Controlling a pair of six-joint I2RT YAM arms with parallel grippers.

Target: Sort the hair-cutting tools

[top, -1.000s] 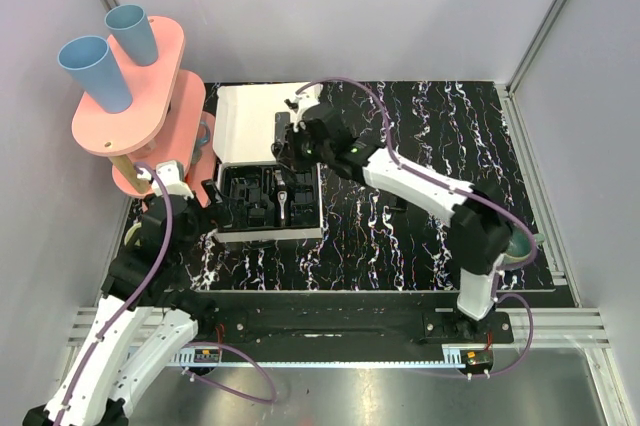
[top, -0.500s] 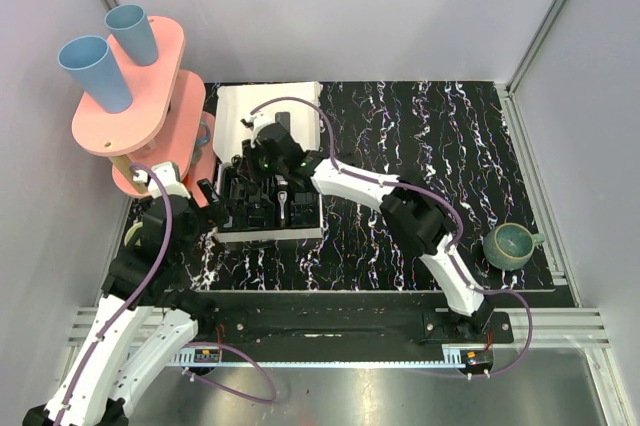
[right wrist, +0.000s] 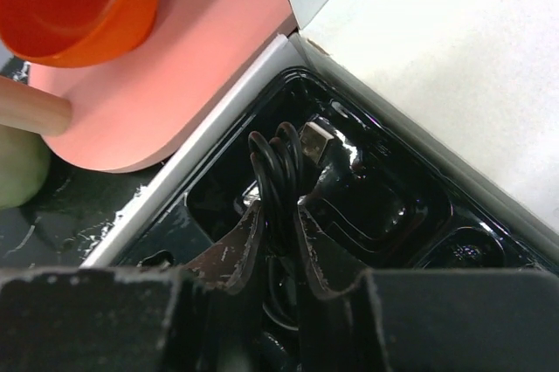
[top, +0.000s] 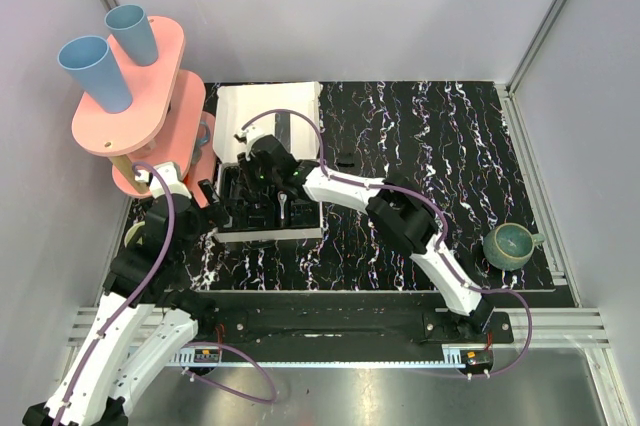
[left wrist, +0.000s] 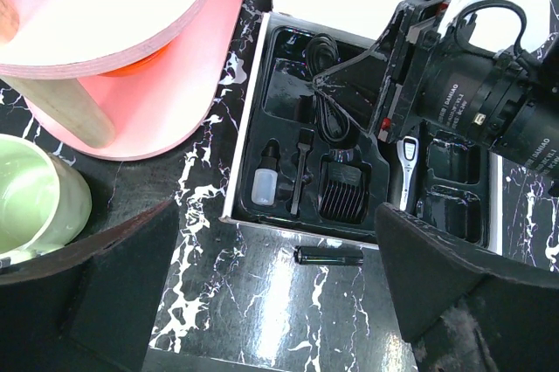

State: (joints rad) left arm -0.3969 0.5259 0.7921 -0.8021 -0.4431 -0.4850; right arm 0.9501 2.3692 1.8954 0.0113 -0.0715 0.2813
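A coiled black cable (right wrist: 278, 167) is being pinched by the right hand (right wrist: 278, 254) over the black tray's (right wrist: 393, 206) 11 o'clock compartment. The clipper (left wrist: 409, 162) is being cradled by the tray at the hand's 4 o'clock, and a comb attachment (left wrist: 342, 198) at its 6 o'clock. The left hand (left wrist: 275, 285) is being held spread wide at the white box's (left wrist: 240, 154) 9 o'clock.

Robot test cell in a lab

Plain white panel walls (top: 400, 6) close in a small table on the left, far and right. A left arm (top: 100, 356) and a right arm (top: 345, 186), trailing purple cables (top: 165, 236), are bolted to an aluminium rail (top: 560, 328) at the near edge. The black marbled mat (top: 450, 146) carries staged props, including a pink stand (top: 150, 96) with blue cups (top: 95, 71).
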